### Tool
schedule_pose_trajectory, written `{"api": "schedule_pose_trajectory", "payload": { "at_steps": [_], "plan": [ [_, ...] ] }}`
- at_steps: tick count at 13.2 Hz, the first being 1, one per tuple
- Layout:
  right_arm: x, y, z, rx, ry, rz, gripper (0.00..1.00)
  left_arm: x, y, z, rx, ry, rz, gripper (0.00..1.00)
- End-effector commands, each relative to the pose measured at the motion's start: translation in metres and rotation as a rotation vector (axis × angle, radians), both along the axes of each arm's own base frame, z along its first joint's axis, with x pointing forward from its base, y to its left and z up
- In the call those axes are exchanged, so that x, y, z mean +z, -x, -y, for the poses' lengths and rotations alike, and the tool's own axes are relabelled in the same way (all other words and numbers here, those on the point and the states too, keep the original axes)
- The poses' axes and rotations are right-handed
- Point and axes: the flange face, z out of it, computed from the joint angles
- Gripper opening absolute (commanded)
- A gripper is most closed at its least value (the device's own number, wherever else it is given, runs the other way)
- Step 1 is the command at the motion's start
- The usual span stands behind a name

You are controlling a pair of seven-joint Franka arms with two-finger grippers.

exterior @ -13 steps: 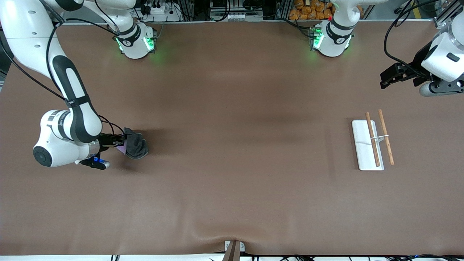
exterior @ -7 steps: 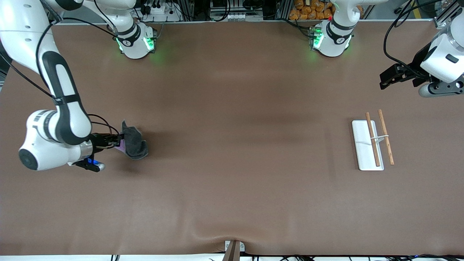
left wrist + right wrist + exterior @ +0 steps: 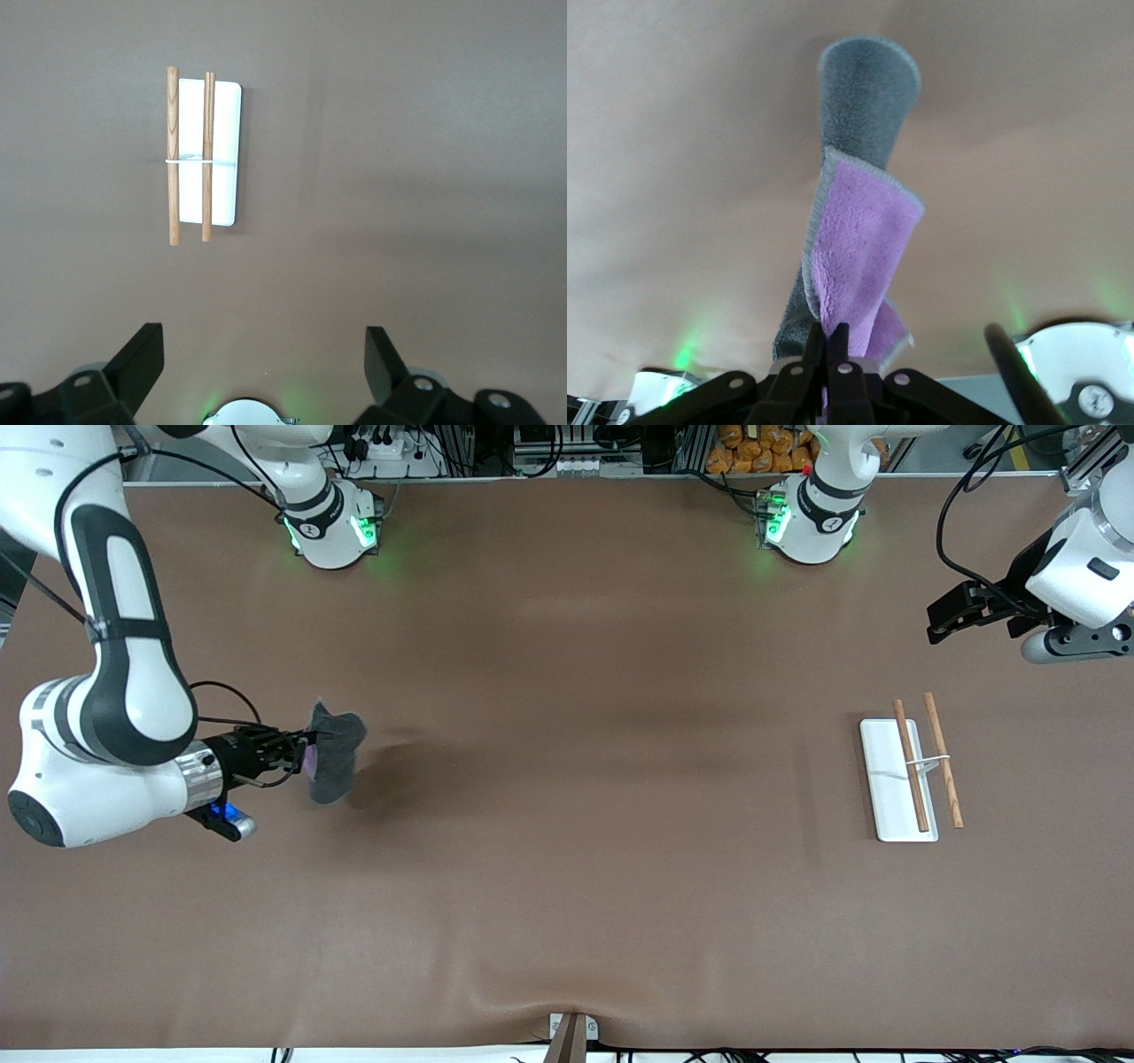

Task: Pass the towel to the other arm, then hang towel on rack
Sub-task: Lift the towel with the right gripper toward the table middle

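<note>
Right gripper (image 3: 306,755) is pinched on the towel (image 3: 333,755), which hangs off it over the right arm's end of the table (image 3: 567,868). Carry it mid-table with a free edge exposed. Left gripper (image 3: 941,618), wide and empty, waits above the rack (image 3: 897,779).

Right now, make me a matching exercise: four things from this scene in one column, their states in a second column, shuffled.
Things:
1. towel
2. rack
3. left gripper
4. right gripper

States:
A. jaws open, holding nothing
B. standing on the table toward the left arm's end
C. hanging from a gripper
D. jaws shut on cloth

Pairs: 1-C, 2-B, 3-A, 4-D
</note>
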Motion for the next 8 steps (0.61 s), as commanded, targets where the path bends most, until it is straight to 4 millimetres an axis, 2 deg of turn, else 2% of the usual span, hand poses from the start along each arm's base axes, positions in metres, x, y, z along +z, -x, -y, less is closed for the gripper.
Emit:
{"api": "schedule_pose_trajectory", "payload": {
  "at_steps": [1, 3, 6, 8],
  "plan": [
    [0.063, 0.020, -0.048, -0.026, 0.052, 0.022, 0.00, -0.003, -0.004, 0.003, -0.022, -0.016, -0.005, 1.00],
    [0.089, 0.033, -0.089, -0.118, 0.091, -0.014, 0.00, -0.007, -0.005, 0.004, -0.016, -0.012, -0.008, 1.00],
    [0.127, 0.041, -0.133, -0.250, 0.101, -0.061, 0.00, -0.017, -0.011, 0.006, -0.016, -0.007, -0.018, 1.00],
    [0.144, 0.046, -0.158, -0.319, 0.117, -0.089, 0.00, -0.024, -0.017, 0.010, -0.021, -0.003, -0.016, 1.00]
  ]
}}
